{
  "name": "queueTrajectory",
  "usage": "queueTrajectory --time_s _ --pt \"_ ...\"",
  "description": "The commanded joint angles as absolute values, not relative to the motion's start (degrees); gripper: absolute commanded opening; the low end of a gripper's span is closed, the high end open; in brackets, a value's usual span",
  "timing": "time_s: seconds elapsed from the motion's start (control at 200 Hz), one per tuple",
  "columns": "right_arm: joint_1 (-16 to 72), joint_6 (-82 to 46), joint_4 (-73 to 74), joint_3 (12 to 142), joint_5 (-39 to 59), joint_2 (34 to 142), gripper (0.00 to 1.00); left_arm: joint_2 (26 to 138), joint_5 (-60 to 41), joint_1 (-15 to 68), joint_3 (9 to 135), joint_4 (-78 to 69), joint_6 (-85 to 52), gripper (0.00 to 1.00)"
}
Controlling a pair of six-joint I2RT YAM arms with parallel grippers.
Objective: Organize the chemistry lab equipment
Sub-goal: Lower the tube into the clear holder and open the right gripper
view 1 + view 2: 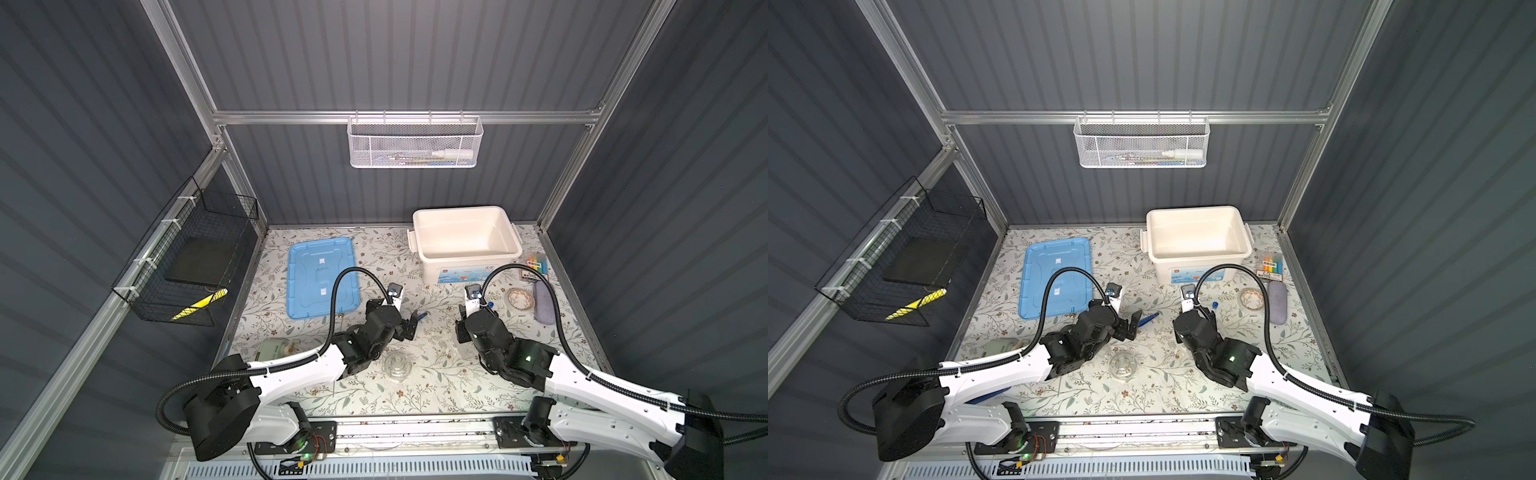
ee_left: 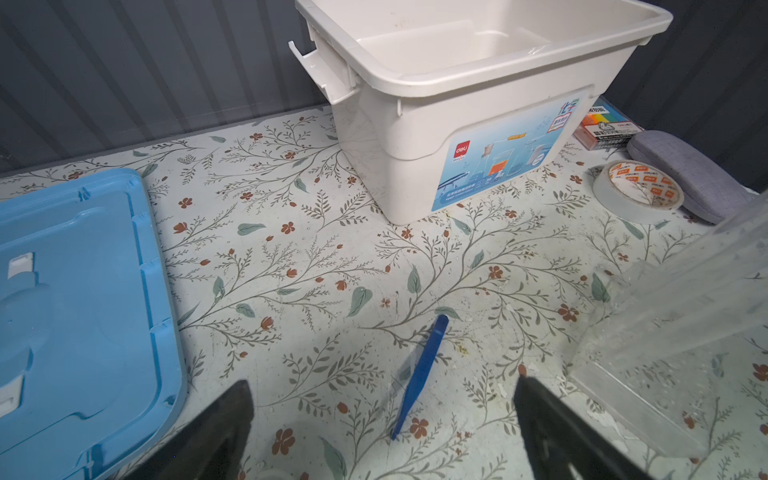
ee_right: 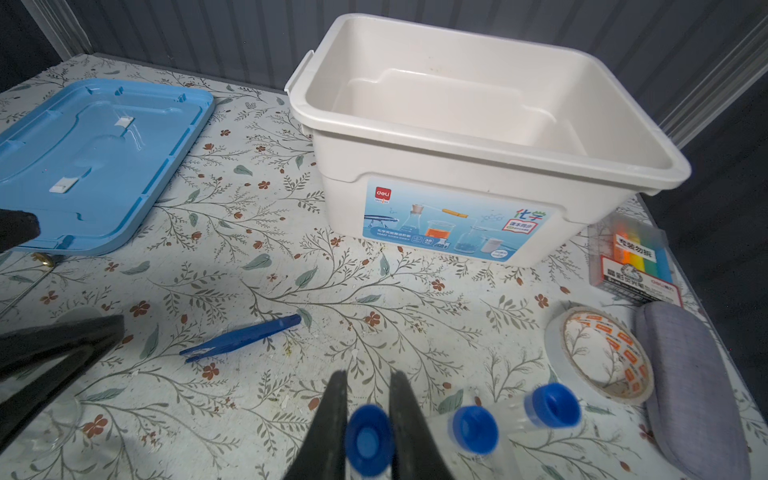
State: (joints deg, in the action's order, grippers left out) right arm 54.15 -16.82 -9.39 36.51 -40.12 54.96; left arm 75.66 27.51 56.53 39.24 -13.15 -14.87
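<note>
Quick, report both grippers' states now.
Left gripper: open, holding nothing.
Right gripper: shut on a blue-capped test tube.

White arm links (image 1: pixel 291 368), black joint housings (image 1: pixel 220 411), ribbed black cables (image 1: pixel 357 269), green status lights (image 1: pixel 528 356).

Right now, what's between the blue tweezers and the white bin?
Nothing: just bare floral tablecloth between the blue tweezers and the white bin, shown in the right wrist view.

Label (image 3: pixel 457 226) on white bin (image 3: pixel 415 166) reads "deli", perhaps "化学".
</note>
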Motion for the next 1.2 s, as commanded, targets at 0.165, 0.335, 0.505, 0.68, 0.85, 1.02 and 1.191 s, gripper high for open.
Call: queueTrajectory --time_s 0.165,0.335,0.505,0.68,0.85,1.02,1.191 --pt "54.2 -16.9 -13.2 36.6 -41.3 55.5 0.14 76.6 28.5 56.3 39.2 -13.4 -15.6 1.0" --pt "53.8 -17.7 -13.7 36.2 -41.3 55.0 0.14 76.7 28.4 56.3 39.1 -13.5 -15.8 1.0" --pt "53.4 -17.7 -13.6 36.2 -41.3 54.8 0.14 76.6 28.6 56.3 39.0 -13.5 -15.8 1.0" --pt "52.9 -18.0 -13.5 35.9 -40.9 54.8 0.14 76.7 28.6 56.3 38.7 -13.5 -16.1 1.0" --pt "52.7 -17.9 -13.7 35.9 -40.9 54.3 0.14 76.6 28.8 56.3 38.6 -13.7 -16.1 1.0" --pt "52.6 -17.5 -16.1 36.5 -40.9 54.3 0.14 76.6 28.7 56.3 38.6 -13.5 -16.2 1.0" --pt "52.3 -18.0 -15.2 35.4 -40.1 53.0 0.14 76.6 28.8 56.3 38.4 -13.9 -16.3 1.0"
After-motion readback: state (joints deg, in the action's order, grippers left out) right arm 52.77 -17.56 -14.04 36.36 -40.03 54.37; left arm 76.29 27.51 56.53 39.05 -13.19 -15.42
